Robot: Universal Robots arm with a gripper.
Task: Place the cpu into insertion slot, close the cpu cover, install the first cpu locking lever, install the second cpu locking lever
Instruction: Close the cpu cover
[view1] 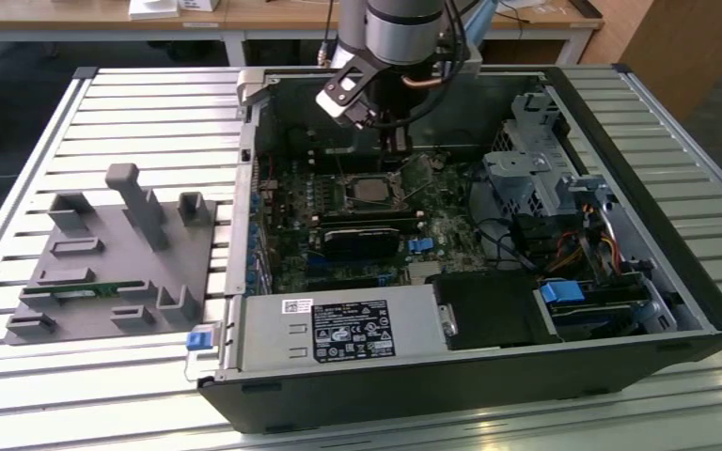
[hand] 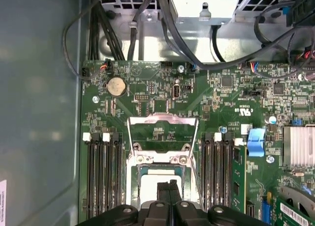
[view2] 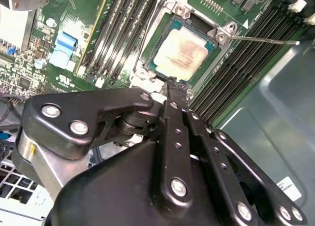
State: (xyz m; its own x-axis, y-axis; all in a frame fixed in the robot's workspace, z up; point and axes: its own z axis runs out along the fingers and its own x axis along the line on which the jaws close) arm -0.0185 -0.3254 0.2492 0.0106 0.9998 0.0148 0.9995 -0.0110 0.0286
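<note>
gripper hangs low inside the open computer case, directly above the motherboard. both wrist views show the two black fingers pressed flat together, only a thin seam between them, nothing held; fingertips sit just beside the near edge of the insertion slot, whether touching the board cannot be told. cpu lies seated in the slot, dull metal top facing up, green border showing on all sides, level with the black rim. cpu cover stands open: silvery frame swung clear of the chip, on the same side of the slot as the fingertips, square window over bare board. one locking lever is unlatched, a thin metal rod reaching out across the long black memory slots. in the exterior view the chip shows as a pale square near mid-board, below the arm. grey fixture block rests on the slatted table at the exterior view's left, well apart from the case.
</note>
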